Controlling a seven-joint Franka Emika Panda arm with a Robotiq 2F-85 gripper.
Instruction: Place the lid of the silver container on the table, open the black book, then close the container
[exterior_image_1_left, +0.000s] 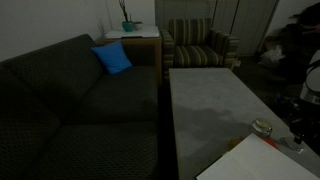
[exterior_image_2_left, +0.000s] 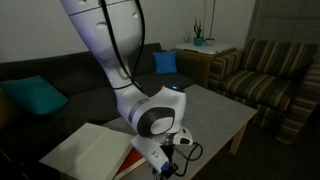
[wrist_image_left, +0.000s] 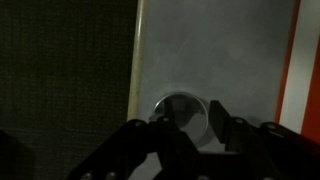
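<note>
Grey-white mottled table (exterior_image_1_left: 205, 100) runs near to far in an exterior view. Dark sofa (exterior_image_1_left: 70, 100) stands along its left, with a blue cushion (exterior_image_1_left: 112, 58) on it. The silver container (exterior_image_1_left: 262, 128) stands on the table top at the near right, just beside the far edge of the black book (exterior_image_1_left: 248, 160). The book lies open, pale pages up. A striped armchair (exterior_image_1_left: 200, 45) is at the far end, with a side table with plant (exterior_image_1_left: 128, 28) left of it.

In an exterior view from another angle, the white robot arm (exterior_image_2_left: 105, 40) bends down over the table (exterior_image_2_left: 225, 115). The gripper (exterior_image_2_left: 172, 152) hangs low near the table's near end, just right of the open book (exterior_image_2_left: 88, 150). The container is hidden behind the gripper here, and the claw's state is unreadable. A teal cushion (exterior_image_2_left: 40, 95) sits on the sofa, left.

In the wrist view the gripper (wrist_image_left: 192, 128) comes in from the bottom with its fingers (wrist_image_left: 222, 128) apart and a clear gap between them. A round shiny object shows in that gap, just past the tips, standing on the table (wrist_image_left: 210, 50). Cannot tell whether the pads touch it. The book's orange-yellow edge (wrist_image_left: 298, 70) is at the right, the dark floor at the left.
</note>
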